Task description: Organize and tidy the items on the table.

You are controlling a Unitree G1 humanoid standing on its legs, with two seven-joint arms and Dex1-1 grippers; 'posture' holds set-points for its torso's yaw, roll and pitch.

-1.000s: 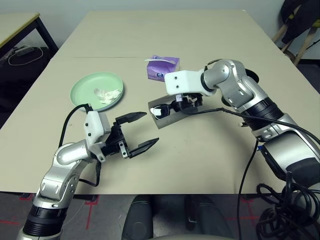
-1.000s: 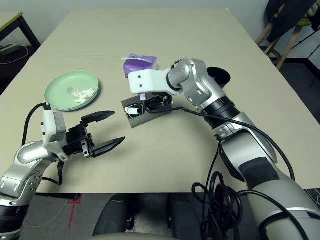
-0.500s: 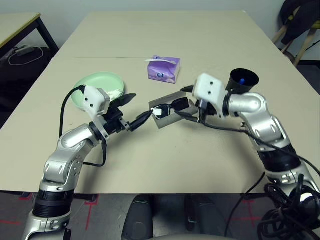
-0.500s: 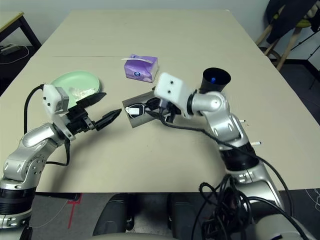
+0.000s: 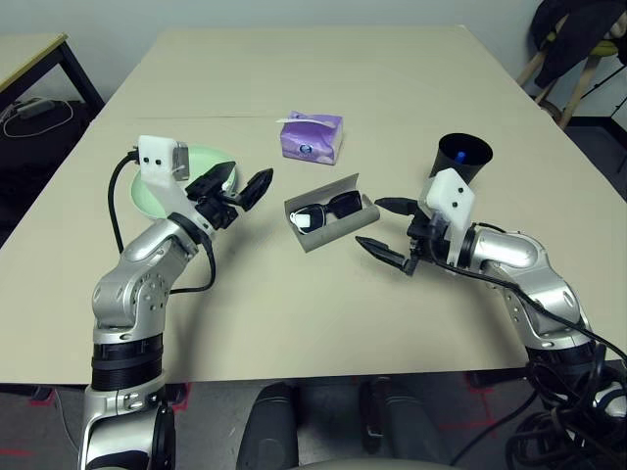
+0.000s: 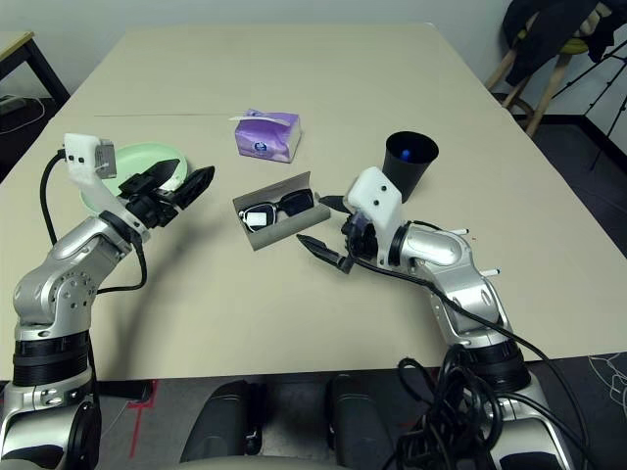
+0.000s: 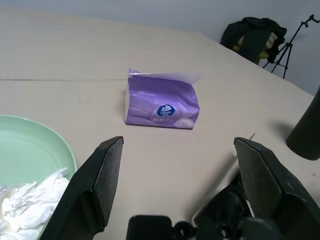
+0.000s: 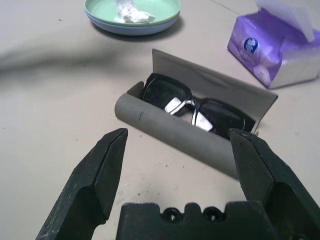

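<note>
Left tool (image 5: 235,186) wide open, empty, right tool (image 5: 387,233) likewise

**Little to read: one small logo on the tissue box**

The purple tissue box (image 7: 161,103) carries the one printed mark on the table: a round dark-blue emblem (image 7: 167,111) on its side face, with a thin line of white characters under it. The emblem's design and those characters are too small and soft to make out, so no brand name can be read. The same blue roundel shows on the box's side in the right wrist view, equally unreadable.
</note>
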